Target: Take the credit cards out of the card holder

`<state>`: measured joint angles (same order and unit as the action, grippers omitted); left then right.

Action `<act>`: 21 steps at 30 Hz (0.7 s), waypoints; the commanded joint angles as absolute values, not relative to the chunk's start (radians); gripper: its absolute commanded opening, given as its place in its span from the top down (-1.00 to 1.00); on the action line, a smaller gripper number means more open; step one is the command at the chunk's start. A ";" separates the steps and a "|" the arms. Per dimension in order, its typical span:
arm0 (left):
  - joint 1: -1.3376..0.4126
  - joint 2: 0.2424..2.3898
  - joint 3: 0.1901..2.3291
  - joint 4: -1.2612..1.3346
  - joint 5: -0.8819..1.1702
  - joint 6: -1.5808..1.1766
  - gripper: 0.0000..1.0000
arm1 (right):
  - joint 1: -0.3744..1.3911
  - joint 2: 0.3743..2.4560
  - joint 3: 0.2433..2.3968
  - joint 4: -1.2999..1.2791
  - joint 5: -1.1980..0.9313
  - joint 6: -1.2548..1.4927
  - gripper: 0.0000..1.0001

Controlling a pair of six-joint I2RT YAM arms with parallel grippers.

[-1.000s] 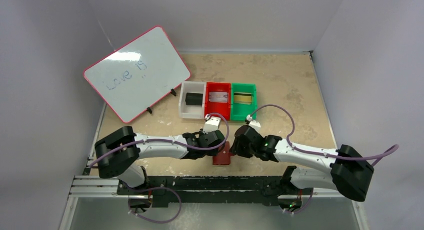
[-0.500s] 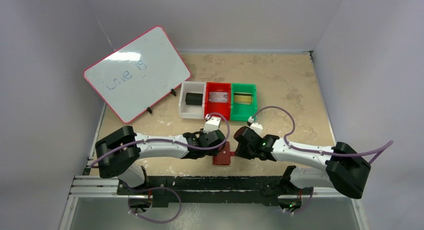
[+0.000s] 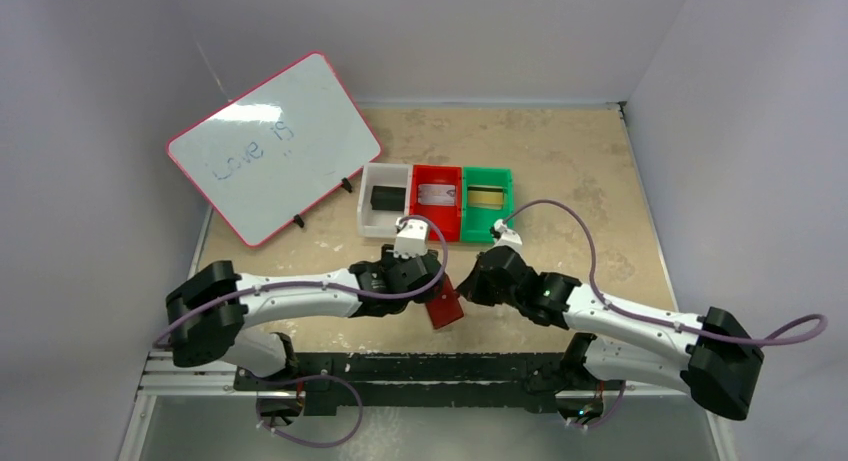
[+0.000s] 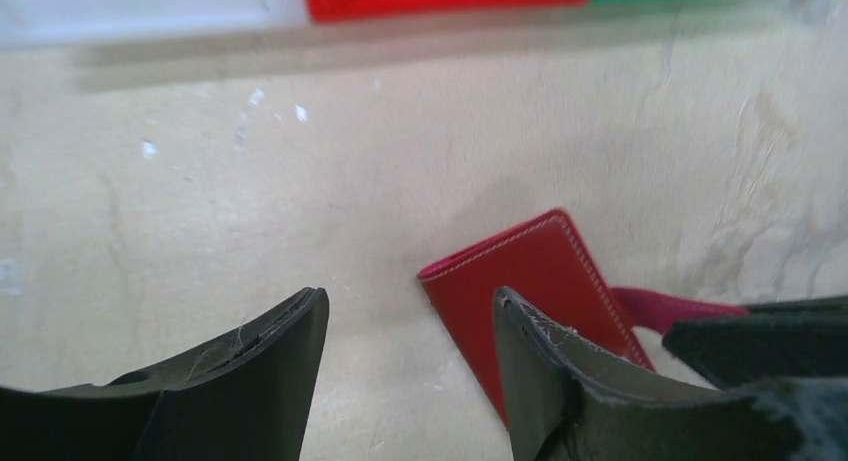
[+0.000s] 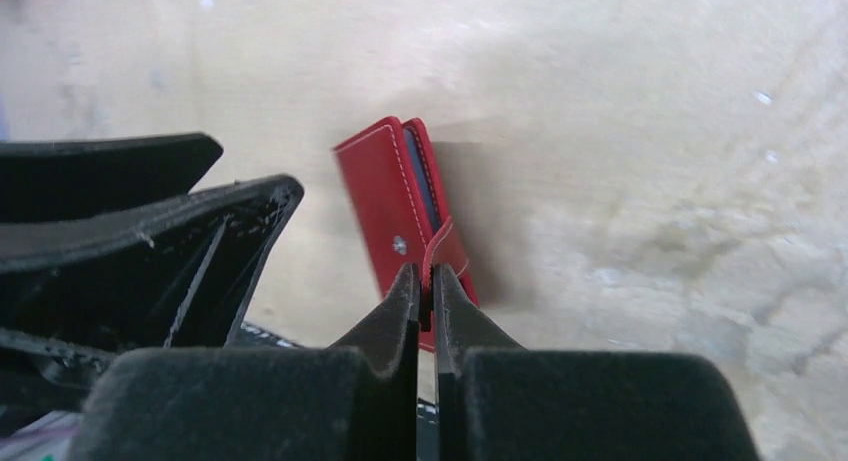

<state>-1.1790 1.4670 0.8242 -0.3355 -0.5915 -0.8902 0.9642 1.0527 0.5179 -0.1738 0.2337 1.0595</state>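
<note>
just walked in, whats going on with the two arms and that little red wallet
Two robot arms are working on the small red card holder. The right tool is shut on its snap tab, which is undone. The left tool hovers open beside the holder, gripping nothing. Behind them, a black card lies in the white bin, a silver card in the red bin and a gold card in the green bin.

The right gripper (image 5: 427,281) has pinched shut on the snap tab (image 5: 437,243) of the card holder (image 3: 443,309). The card holder lay straight before and now sits turned at a slant. The left gripper (image 4: 408,301) has opened wider and moved a little to the left.
</note>
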 commanded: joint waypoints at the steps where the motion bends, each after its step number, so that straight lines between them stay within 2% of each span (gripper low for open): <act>1: -1.179 1.362 0.884 -0.440 -0.811 -0.976 -0.27 | 0.970 0.998 0.564 -0.020 0.172 0.940 1.00; 6: -1.175 1.281 0.870 -0.569 -0.943 -1.104 -0.40 | 0.969 1.049 0.636 0.095 0.074 0.816 1.00; 14: -1.170 1.103 0.799 -0.731 -1.057 -1.251 -0.41 | 0.969 1.187 0.714 0.134 0.020 0.819 1.00; 21: -1.170 1.001 0.767 -0.809 -1.091 -1.294 -0.41 | 0.968 1.178 0.714 0.191 -0.030 0.850 1.00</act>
<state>-1.1728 1.0500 0.7811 -0.7452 -1.0176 -1.2358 0.9642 1.2041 0.6697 0.0929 0.0254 0.8471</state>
